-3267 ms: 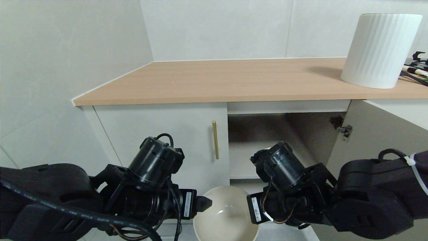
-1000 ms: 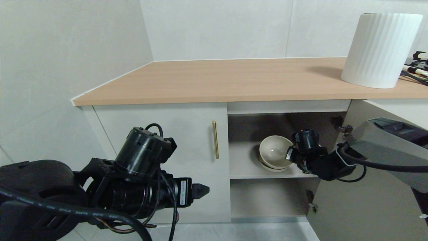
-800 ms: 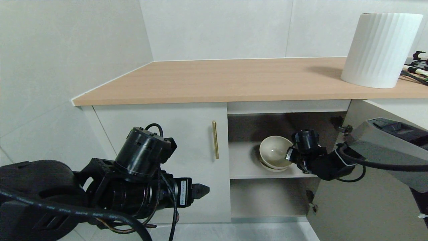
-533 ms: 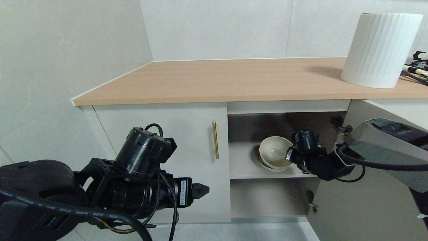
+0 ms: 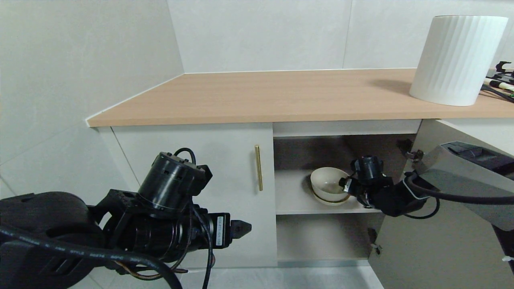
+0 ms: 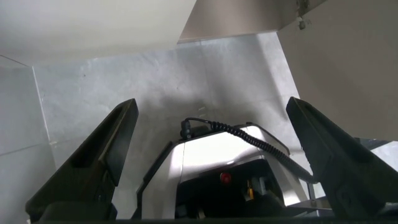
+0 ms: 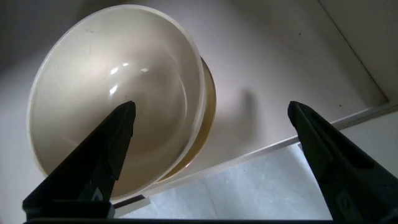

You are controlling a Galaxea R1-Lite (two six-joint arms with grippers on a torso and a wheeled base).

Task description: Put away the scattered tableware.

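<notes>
On the left, the left gripper (image 5: 243, 229) is hanging low in front of the closed white cabinet door (image 5: 225, 160) with the slim brass handle (image 5: 259, 167). Its fingers (image 6: 99, 162) are standing wide apart over grey floor tiles (image 6: 155, 81), carrying nothing.

Farther right, the round cream ceramic bowl (image 5: 327, 182) is sitting on the upper white shelf (image 5: 291, 196) of the open compartment, nested in a shallower dish (image 7: 209, 106) with a golden rim. The right gripper (image 5: 344, 186) is hovering at the bowl's right edge, spread wide and gripping nothing.

The placing looks done, so the step in hand is likely the withdrawal. It is calling for a straight pull back along the arm's line, with the fingers kept apart so neither is hooking the rim and dragging the bowl off the dish. It is also asking for care near the open white door (image 5: 421, 249) on the right.

The right wrist view is revealing the golden rim and one finger (image 7: 106, 162) crossing the bowl's mouth. The head view is giving the bowl's place on the shelf between the doors.
</notes>
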